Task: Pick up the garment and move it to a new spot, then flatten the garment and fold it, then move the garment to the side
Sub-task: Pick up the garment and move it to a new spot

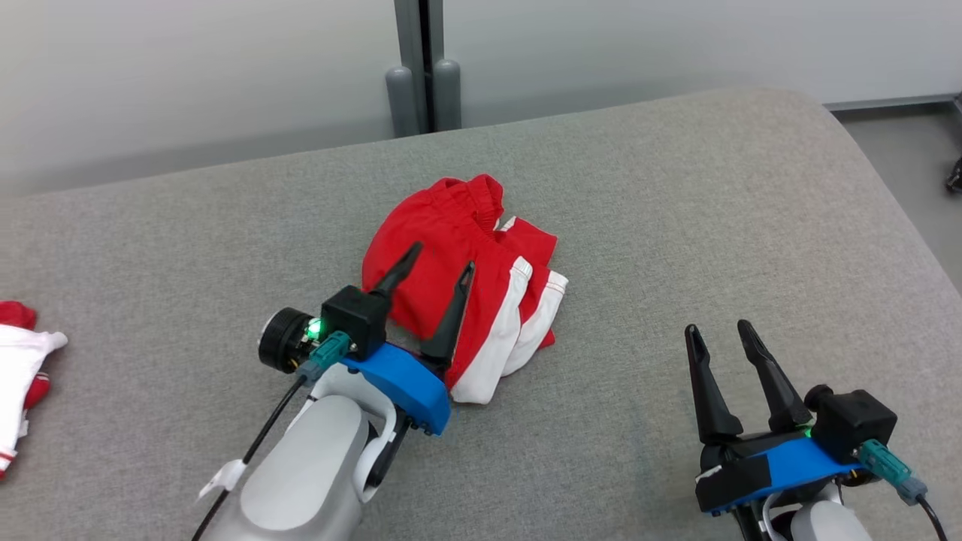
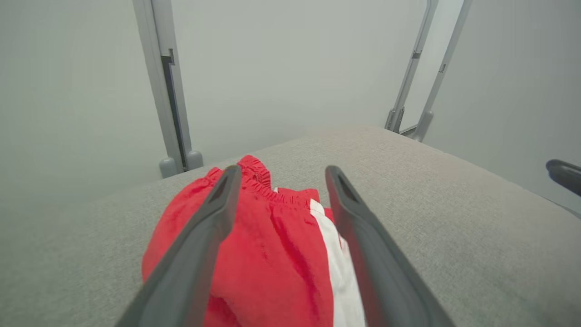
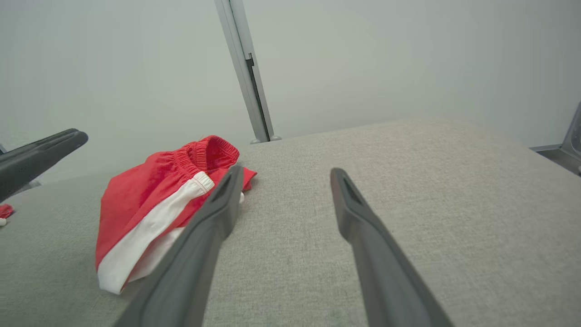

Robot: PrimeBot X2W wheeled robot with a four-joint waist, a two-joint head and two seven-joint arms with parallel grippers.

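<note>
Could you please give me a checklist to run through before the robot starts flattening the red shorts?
1. Left gripper free of cloth: ok, open over the red shorts.
2. Right gripper ready: ok, open, empty, over bare surface to the shorts' right.
3. Shorts lying flat: not ok, bunched with overlapping layers.
4. Room to spread: ok, the grey surface is bare around the shorts.
5. Other garment out of the way: ok, at the far left edge.
6. Both leg openings located: cannot tell, folds hide them.

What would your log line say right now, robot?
garment: red-and-white shorts bunched on grey cushion | left gripper: open over shorts | right gripper: open, apart from shorts | fold: not done
</note>
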